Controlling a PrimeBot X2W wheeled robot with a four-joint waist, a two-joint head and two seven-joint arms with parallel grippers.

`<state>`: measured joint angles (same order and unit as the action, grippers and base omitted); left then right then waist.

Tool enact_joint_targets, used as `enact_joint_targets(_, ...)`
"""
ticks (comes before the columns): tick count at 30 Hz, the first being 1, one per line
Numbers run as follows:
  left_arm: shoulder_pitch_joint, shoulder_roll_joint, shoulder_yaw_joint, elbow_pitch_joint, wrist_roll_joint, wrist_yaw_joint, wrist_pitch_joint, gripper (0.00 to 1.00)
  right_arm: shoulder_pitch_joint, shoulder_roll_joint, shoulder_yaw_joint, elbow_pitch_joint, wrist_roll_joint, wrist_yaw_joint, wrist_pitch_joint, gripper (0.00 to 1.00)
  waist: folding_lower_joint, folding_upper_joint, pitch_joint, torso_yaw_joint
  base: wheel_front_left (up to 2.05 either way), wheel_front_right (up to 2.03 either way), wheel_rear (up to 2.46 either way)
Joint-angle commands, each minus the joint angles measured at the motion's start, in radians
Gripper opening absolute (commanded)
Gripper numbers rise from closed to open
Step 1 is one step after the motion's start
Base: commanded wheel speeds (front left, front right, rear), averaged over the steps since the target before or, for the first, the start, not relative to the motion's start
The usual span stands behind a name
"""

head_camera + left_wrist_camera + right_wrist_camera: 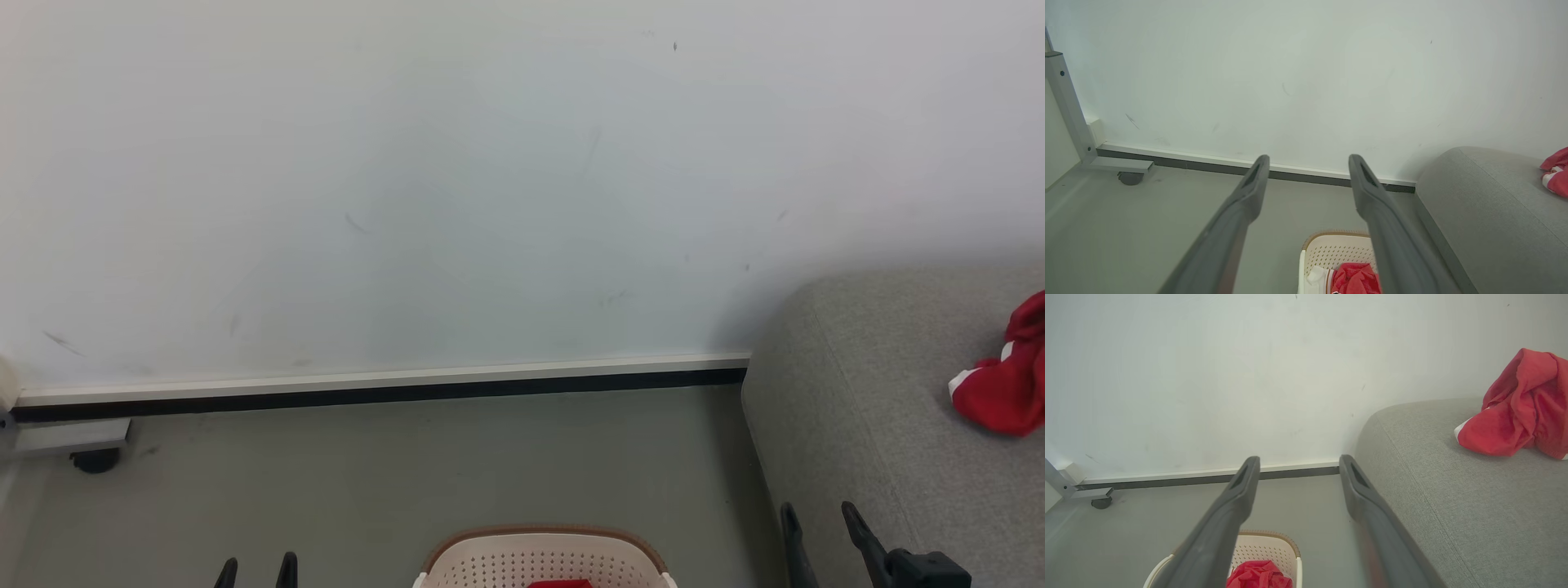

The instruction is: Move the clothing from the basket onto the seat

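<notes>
**The clothing (1257,575): soft red goods, part moved**

Location: one crumpled heap, red with white trim, lay in the basket (1267,547) on the floor beside the seat (1453,506). A further red piece (1515,416) rested on the cushion.
Handling, as judged: light, limp and unbreakable, likely to drape and to snag on the perforated wall. Best pinched at a raised fold near the heap's top.
Claws: the left claw (257,565) and the right claw (818,514) both stood wide, holding nothing

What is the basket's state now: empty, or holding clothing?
Not empty: red clothing with white trim lies inside the basket. How much more lies beneath it, cannot tell.
</notes>
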<state>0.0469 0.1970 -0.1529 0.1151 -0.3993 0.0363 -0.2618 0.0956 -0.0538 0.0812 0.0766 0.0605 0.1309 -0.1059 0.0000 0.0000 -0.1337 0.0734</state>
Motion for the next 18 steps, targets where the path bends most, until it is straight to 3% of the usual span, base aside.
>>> enact_joint_targets(1,0.023,-0.004,0.007,0.005,0.009,-0.01,-0.005,1.0,0.013,0.003,0.0,0.002,-0.008,0.0,-0.004,1.0,0.0,0.0,-0.001,0.003,0.0,0.0,0.0)
enact_joint_targets(18,0.033,-0.051,0.053,0.025,0.055,-0.051,-0.005,1.0,-0.003,0.004,0.011,0.037,0.016,0.0,-0.033,1.0,0.0,0.0,0.014,-0.005,0.0,0.0,0.0)
